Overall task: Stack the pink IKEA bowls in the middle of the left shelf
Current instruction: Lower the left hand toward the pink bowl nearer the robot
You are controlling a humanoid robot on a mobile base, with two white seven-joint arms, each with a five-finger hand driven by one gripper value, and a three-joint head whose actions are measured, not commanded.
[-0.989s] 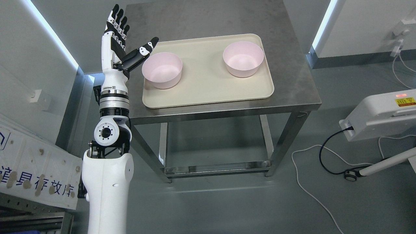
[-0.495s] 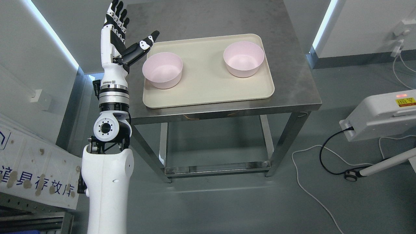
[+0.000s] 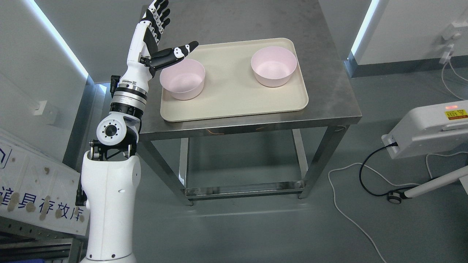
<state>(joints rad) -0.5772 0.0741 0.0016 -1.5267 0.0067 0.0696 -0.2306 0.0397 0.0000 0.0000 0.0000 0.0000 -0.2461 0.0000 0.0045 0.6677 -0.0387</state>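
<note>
Left hand [image 3: 151, 40] hovers with fingers spread wide and empty, thumb reaching over the far rim of the left pink bowl [image 3: 182, 79], which sits just to its right on the tray [image 3: 234, 98]. A second bowl [image 3: 273, 66] stands well apart, farther right.

Single high head view down onto table [image 3: 329, 91]

Steel tabletop [image 3: 329, 91] carrying one tray

A beige tray [image 3: 234, 102] is lying flat on it, sitting just right of the raised left hand [image 3: 155, 36], bare metal showing around it.
</note>
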